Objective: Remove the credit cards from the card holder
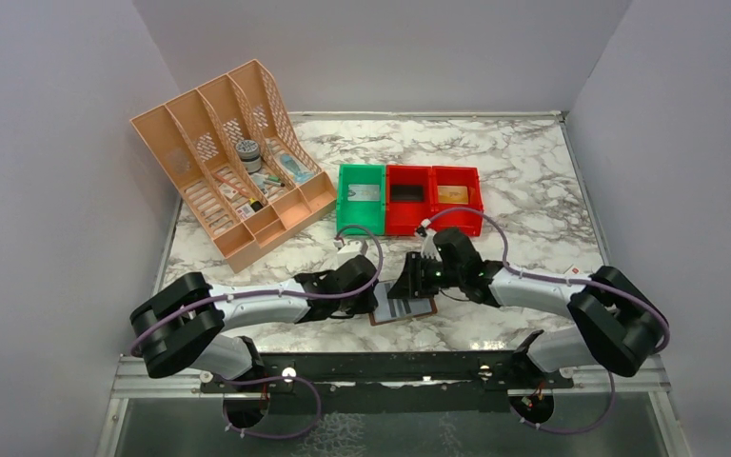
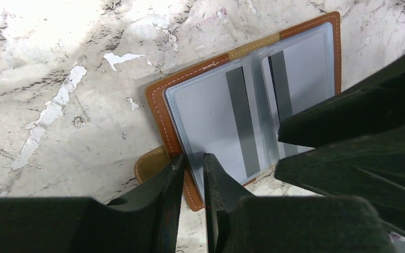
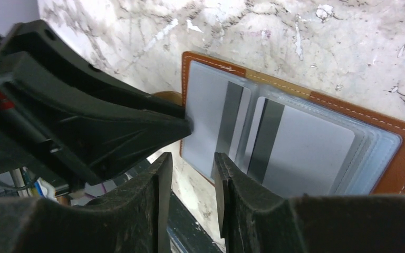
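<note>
A: Your small brown leather bifold card holder [image 2: 256, 95] lies open and flat on the white marble table [image 1: 523, 171]. It is on the near side of the green plastic bin [image 1: 360, 227], well apart from it and a little to its right.

B: You can see the pale grey-blue credit cards [image 2: 211, 116] inside it, one under each clear sleeve, each with a dark band beside the fold. Neither card is out.

A: Your left gripper [image 2: 192, 163] is on the near side of the green bin too. Its fingers are almost together, with a narrow slit between them, and the holder's stitched edge runs into that slit. The little tan snap tab [image 2: 148, 167] pokes out just beside one finger.

B: You cannot tell from these views whether that gripper is clamped on the edge.

A: Your right gripper [image 3: 190, 161] sits a bit further right of the green bin than the left one and reaches in from the opposite side. Only a slim gap shows between its fingers. They are over the holder's edge, near the dark band of the tab-side card.

B: That one is not gripping anything. The tips of the two grippers are close together at that page.
</note>
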Robot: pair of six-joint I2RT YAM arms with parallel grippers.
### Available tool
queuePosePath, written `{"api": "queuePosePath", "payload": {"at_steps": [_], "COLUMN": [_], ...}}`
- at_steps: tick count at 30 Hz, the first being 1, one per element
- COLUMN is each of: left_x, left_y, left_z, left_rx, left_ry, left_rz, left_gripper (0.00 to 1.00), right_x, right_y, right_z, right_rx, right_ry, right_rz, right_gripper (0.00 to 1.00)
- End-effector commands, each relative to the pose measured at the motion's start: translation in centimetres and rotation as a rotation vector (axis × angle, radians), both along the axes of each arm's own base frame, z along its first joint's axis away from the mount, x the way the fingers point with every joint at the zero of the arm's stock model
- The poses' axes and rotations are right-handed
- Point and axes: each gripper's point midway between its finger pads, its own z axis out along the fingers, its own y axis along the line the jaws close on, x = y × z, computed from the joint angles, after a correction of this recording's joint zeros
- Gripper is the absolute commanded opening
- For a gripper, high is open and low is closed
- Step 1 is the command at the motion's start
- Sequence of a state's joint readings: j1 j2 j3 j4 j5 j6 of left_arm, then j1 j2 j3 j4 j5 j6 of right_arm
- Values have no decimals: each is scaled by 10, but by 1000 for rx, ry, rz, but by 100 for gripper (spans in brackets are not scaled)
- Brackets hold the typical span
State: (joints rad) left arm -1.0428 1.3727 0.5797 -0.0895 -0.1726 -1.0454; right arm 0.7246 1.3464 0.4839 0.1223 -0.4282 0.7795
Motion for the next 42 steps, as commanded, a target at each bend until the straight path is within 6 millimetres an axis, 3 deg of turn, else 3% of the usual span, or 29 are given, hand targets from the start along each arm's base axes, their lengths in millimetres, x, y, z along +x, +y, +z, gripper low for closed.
{"api": "queuePosePath", "payload": {"at_steps": [1, 7, 12, 20, 24, 33, 39, 42], "left_x": [3, 3, 2, -1, 0, -2, -1, 0], "left_y": [6, 4, 7, 4, 7, 21, 22, 24], "left_z": [-3, -5, -9, -22, -26, -34, -37, -39], "left_rx": [15, 17, 39, 70, 94, 161, 193, 206], "left_ry": [-24, -24, -23, 7, 15, 22, 29, 28], "left_rz": [23, 9, 4, -29, -19, -2, -2, -2], "left_gripper": [22, 22, 19, 12, 8, 6, 3, 2], "right_x": [0, 10, 12, 2, -1, 2, 5, 2], "right_y": [8, -12, -27, -21, -14, -1, -5, -8], "right_z": [-5, -36, -51, -56, -50, -18, -7, -2], "right_rx": [-5, -178, -269, -222, -166, -23, 58, 94], "right_ry": [27, 67, 76, 115, 127, 94, 112, 117], "right_rz": [53, -47, -88, -58, -52, -38, -31, 3], "right_gripper": [34, 33, 33, 29, 26, 20, 3, 1]}}
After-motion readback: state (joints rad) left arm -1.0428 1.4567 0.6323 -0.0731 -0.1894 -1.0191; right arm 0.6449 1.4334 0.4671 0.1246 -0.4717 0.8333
